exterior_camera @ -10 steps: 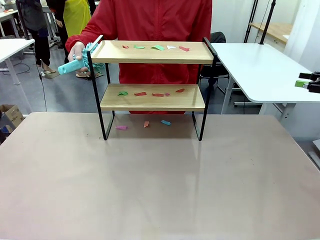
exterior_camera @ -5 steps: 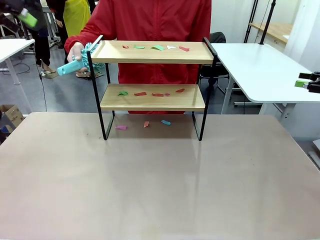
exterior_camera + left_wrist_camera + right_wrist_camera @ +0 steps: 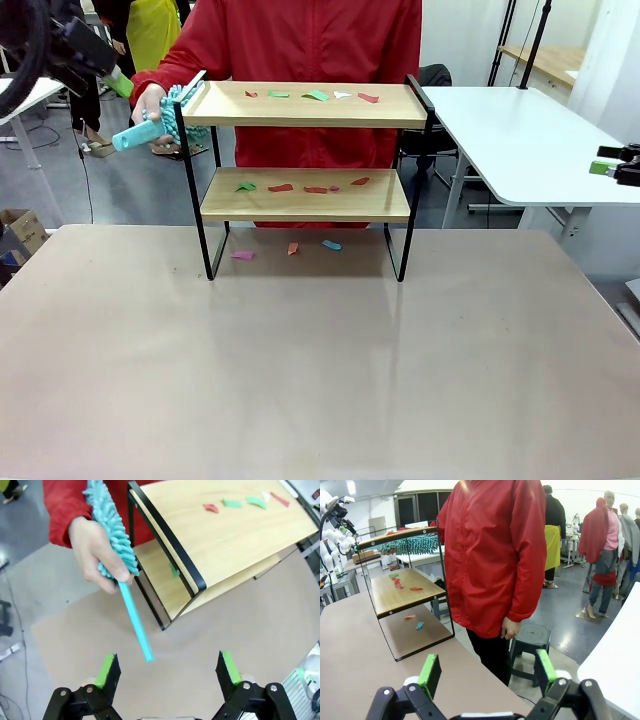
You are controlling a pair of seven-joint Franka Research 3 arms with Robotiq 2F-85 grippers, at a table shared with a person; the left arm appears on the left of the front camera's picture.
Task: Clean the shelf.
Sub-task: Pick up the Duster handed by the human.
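The shelf [image 3: 300, 112] stands far-centre on the table [image 3: 300, 380], paper scraps [image 3: 316, 95] littering both boards. At its left end a person's hand [image 3: 92, 545] offers a teal duster [image 3: 133, 615]. The left gripper [image 3: 167, 659], jaws spread and empty, should take the bare handle, clear of the hand.

No legible text, label, brand mark, number or sign can be read in any view.
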